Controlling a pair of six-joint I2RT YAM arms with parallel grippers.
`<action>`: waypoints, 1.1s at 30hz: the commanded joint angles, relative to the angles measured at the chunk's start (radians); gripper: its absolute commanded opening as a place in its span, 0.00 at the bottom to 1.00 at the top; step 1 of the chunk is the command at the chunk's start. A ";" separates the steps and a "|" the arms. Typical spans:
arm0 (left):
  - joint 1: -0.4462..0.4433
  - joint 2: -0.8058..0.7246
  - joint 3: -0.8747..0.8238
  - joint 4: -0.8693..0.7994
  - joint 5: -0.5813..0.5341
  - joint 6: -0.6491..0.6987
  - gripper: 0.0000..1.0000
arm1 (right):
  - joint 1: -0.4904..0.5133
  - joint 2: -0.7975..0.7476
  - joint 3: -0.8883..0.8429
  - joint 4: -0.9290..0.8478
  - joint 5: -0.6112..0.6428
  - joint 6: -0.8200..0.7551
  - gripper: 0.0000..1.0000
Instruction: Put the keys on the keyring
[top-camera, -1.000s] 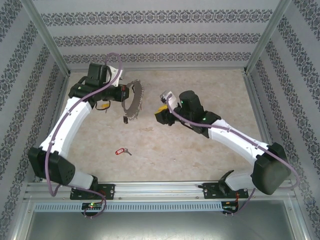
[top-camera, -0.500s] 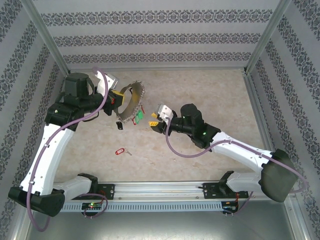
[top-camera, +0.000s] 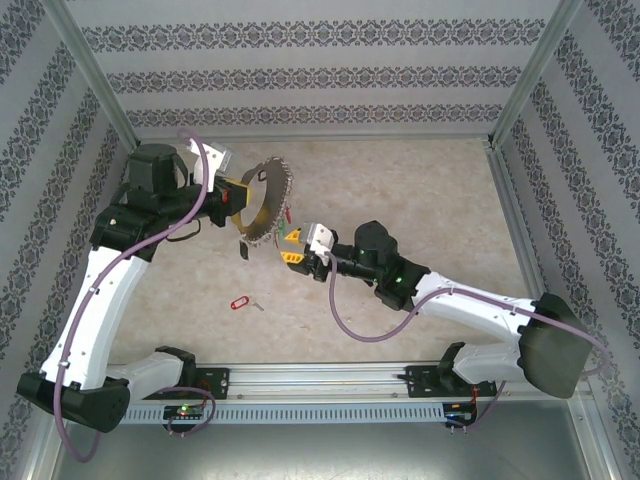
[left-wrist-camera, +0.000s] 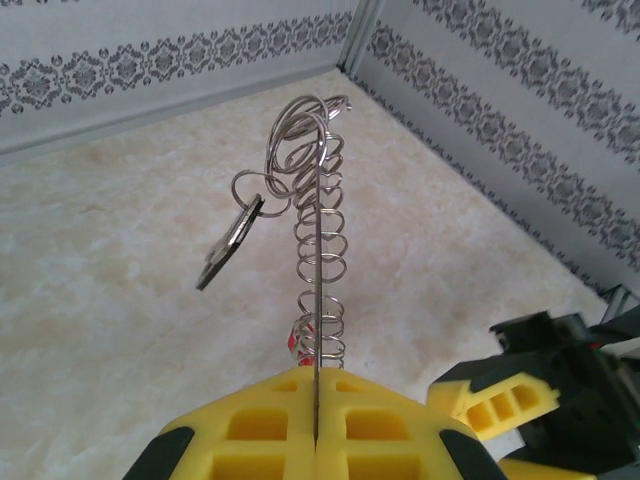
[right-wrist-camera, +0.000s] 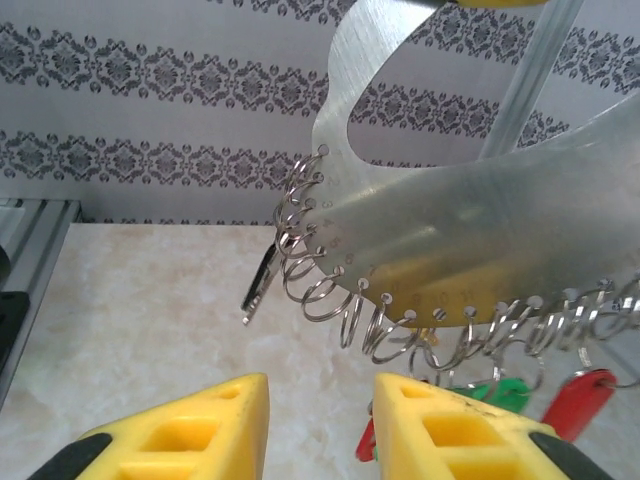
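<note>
Nearest the arm bases, on the near side of the keyring (top-camera: 262, 205) and well apart from it: one key with a red tag (top-camera: 239, 302), flat on the pale surface (top-camera: 420, 190).

Next, just beside the keyring's near right end: the right fingers (top-camera: 296, 250), yellow, partly open, holding nothing. Seen from the right wrist, a clear gap between those two fingers (right-wrist-camera: 180, 440), with bare surface in the gap and the keyring (right-wrist-camera: 440, 240) up above, past the tips.

Then the keyring itself: a flat silver band bent in a curve, up off the surface. Along its edge, a row of small wire rings (right-wrist-camera: 330, 290) looped through little holes. Hanging under the keyring: a green tag (right-wrist-camera: 500, 392) and a red tag (right-wrist-camera: 585, 398), side by side. At one end of the keyring, a silver key (right-wrist-camera: 260, 285), dangling from a ring.

Farthest back, at the keyring's left side: the left fingers (left-wrist-camera: 250, 440), yellow, shut tight on the thin edge of the band, holding the keyring up on its edge.
</note>
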 joint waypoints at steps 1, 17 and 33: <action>-0.005 -0.022 0.029 0.113 0.071 -0.129 0.00 | 0.020 0.004 0.001 0.094 0.018 0.042 0.30; -0.006 0.033 0.075 0.226 0.196 -0.357 0.00 | 0.042 -0.052 -0.044 0.094 0.136 -0.012 0.25; -0.006 0.078 0.133 0.168 0.265 -0.347 0.00 | 0.046 -0.108 -0.068 0.118 0.248 -0.020 0.27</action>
